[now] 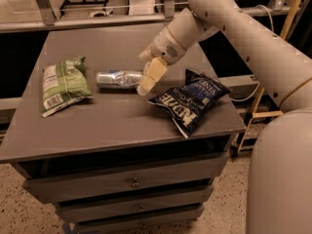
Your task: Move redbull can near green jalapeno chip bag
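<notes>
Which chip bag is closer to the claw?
The dark blue chip bag, beside the claw at the right end of the redbull can. The green jalapeno chip bag lies beyond that can.

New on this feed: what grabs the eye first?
The big pale arm reaches in from the upper right, its claw at the right end of the redbull can, which lies on its side in the middle of the grey table. The green jalapeno chip bag lies left of the can, not touching it; a dark blue chip bag sits to the right.
</notes>
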